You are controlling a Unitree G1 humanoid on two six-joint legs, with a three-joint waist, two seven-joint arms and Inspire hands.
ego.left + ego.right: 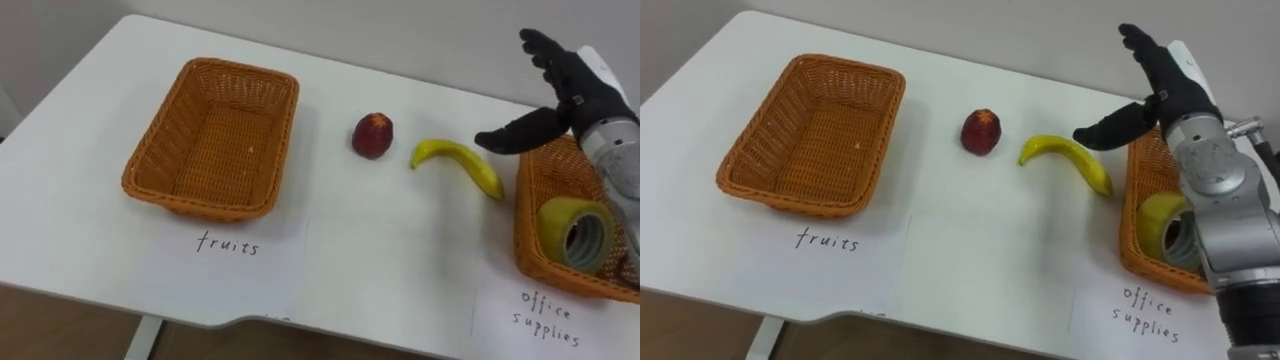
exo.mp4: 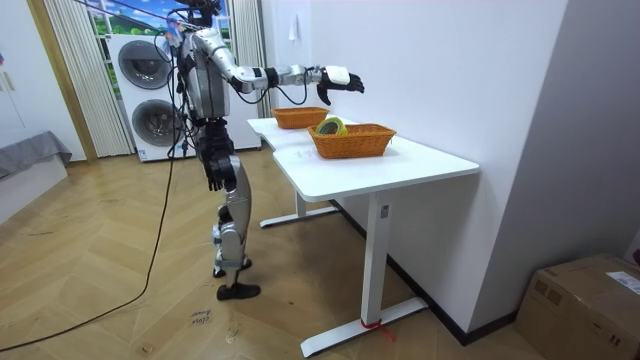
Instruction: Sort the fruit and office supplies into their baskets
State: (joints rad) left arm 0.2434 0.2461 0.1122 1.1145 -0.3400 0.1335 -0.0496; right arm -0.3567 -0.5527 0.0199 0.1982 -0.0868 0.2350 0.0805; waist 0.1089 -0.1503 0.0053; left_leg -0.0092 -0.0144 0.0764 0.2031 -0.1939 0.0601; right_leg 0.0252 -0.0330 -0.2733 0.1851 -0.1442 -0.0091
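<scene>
— Where is the fruit found?
— A banana (image 1: 460, 162) and a red fruit (image 1: 372, 135) are seen mid-frame on the bench (image 1: 380, 260), between the fruits basket (image 1: 152, 150) at left and the office basket (image 1: 528, 215), where a tape roll (image 1: 578, 230) is kept.
— And the robot hands?
— The right robot hand (image 1: 565, 90) is held open at upper right, with nothing gripped. The left robot hand (image 2: 214, 178) is hung at the robot's side; its state cannot be told.

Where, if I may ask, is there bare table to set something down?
Free: between left basket and red fruit, and the near strip before the banana. Crowded: far right, around banana, right hand and right basket.
</scene>
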